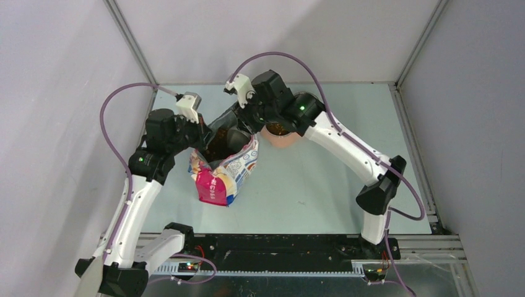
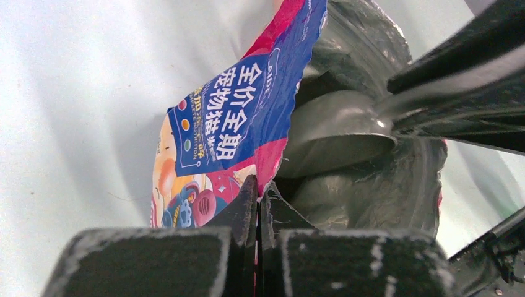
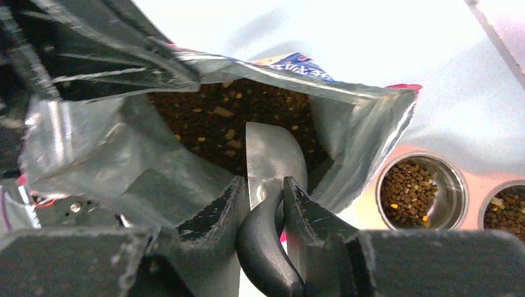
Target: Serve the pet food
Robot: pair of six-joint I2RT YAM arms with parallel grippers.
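Over table (image 1: 322, 185), right gripper (image 3: 263, 185) angles scoop (image 3: 272, 151) into bag (image 3: 365, 127) above pet food (image 3: 210, 114).

This is a robotics lab test cell. Plain grey wall panels (image 1: 56, 124) set in aluminium frame posts (image 1: 127, 37) box in a pale green desk (image 1: 322, 192). White robot arms (image 1: 133, 204) are bolted to a black rail (image 1: 278, 242), and purple cables (image 1: 278, 54) loop above them.

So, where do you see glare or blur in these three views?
Left wrist: the scoop handle looks smeared, while the bag print is readable. Right wrist: the bag's foil lining glares, the table is washed out, and the pet food is clear. Top external: even light, soft shadows.
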